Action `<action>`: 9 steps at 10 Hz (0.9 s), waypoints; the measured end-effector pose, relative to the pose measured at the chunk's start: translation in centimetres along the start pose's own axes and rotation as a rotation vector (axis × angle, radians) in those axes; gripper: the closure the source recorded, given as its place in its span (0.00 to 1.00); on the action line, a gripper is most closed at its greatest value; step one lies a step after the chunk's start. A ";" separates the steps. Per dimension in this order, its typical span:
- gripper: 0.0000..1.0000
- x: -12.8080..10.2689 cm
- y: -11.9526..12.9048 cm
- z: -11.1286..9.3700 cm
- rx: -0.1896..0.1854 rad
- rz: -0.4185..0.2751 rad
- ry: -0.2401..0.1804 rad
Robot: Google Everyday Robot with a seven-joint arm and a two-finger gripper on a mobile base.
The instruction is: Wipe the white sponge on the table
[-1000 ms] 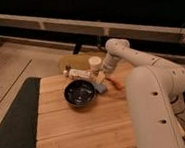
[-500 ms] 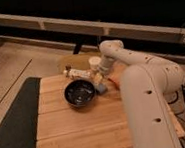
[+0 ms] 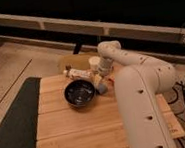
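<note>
- The white sponge (image 3: pixel 94 63) sits just above the middle of the frame, at the far edge of the table (image 3: pixel 67 134).
- It stands upright like a short cup. Its axis runs up and down in the frame, with the round top facing up. It is so stubby that I can't pick out a long side.
- My arm (image 3: pixel 139 98) comes in from the lower right, bends over the table's far edge and drops down just to the right of the sponge. I can't tell whether the wrist touches it.
- My claw (image 3: pixel 100 81) hangs below the wrist, near the frame's centre, in front of the sponge and just right of the black bowl (image 3: pixel 80 94).
- The wrist blocks my view of the claw. It is part open, but I cannot tell whether it is holding anything.
- A blue-grey pad (image 3: pixel 102 89) lies right under the claw, partly hidden by it and touching or nearly touching the bowl's rim.
- A pale tube (image 3: pixel 80 73) lies on its side left of the sponge, running left to right, with a dark end towards the left.
- My arm hides most of the table's right side, and the frame's bottom edge cuts off the near edge.
- A dark mat (image 3: pixel 15 120) fills the lower left, cut off by the frame.
</note>
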State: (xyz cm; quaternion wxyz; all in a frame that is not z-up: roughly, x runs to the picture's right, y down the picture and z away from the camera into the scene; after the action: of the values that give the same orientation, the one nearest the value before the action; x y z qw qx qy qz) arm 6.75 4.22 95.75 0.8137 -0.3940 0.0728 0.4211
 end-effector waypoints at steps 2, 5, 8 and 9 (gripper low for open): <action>0.35 0.0 -0.7 0.8 0.003 0.019 0.021; 0.35 -0.1 -1.6 0.6 0.013 0.037 0.026; 0.53 -0.4 -1.5 1.3 0.008 0.034 0.037; 0.65 -0.6 -1.3 1.4 0.005 0.026 0.043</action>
State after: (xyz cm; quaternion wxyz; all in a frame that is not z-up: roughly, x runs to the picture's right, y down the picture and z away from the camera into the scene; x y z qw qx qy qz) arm 7.08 4.43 97.77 0.8074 -0.3999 0.0963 0.4230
